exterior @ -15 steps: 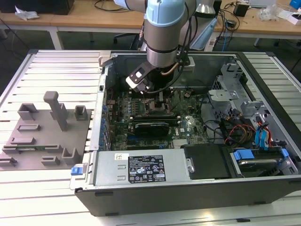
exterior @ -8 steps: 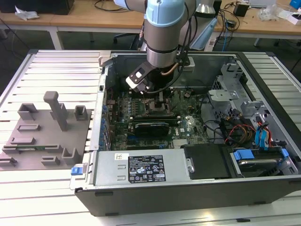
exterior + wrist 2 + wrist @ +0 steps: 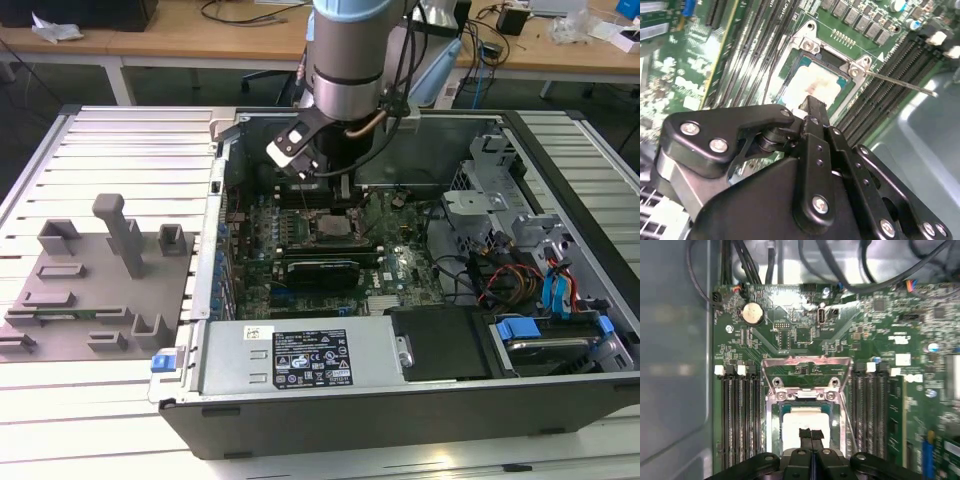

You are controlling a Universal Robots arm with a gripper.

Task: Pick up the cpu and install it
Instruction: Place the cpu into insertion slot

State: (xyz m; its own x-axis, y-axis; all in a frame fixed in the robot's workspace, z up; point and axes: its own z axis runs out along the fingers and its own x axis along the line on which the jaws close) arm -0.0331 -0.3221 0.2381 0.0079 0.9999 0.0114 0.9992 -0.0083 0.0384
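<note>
The cpu (image 3: 805, 421) is a pale silvery square lying flat in the open socket (image 3: 774, 412) of the green motherboard (image 3: 400, 255), inside the computer case. In both wrist views my gripper (image 3: 810, 433) stands right over the cpu with its two black fingers pressed together, tips at or just above the chip's top. The cpu (image 3: 810, 82) shows past the fingertips (image 3: 812, 106). The socket's metal load plate (image 3: 807, 365) is swung up and its thin lever (image 3: 900, 82) sticks out sideways. In the exterior view the arm reaches down into the case and the gripper (image 3: 330, 190) hangs above the socket (image 3: 335, 228).
Black memory slots (image 3: 737, 415) run along both sides of the socket. Case walls (image 3: 215, 230), a power supply (image 3: 300, 360), drive cages and cables (image 3: 520, 270) ring the board. A grey fixture plate (image 3: 90, 290) with upright blocks lies on the slatted table at the exterior view's left.
</note>
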